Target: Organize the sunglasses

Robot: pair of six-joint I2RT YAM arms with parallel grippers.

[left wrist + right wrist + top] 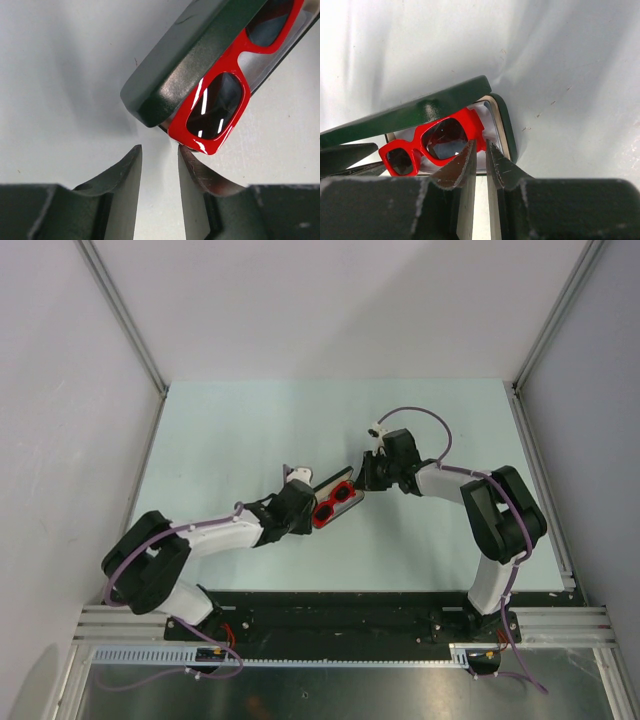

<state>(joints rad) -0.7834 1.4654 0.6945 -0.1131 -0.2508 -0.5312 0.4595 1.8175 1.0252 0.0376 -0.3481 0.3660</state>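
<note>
The sunglasses (336, 504), red-framed with dark lenses, lie in the open black case (329, 484) at mid-table. In the left wrist view the case lid (195, 55) leans over the sunglasses (215, 106), and a frame corner touches one fingertip (186, 152). My left gripper (160, 150) is open and empty just beside the case's end (308, 494). My right gripper (480, 146) is at the case's other end (362, 478). Its fingers are almost together over the near rim, by the sunglasses' end (442, 137), with the red frame's end seen between them. The lid (410, 112) is half raised.
The pale green table top (250, 430) is bounded by grey walls and metal rails (125, 320) on the left, right and back. The black base plate (340, 615) runs along the near edge.
</note>
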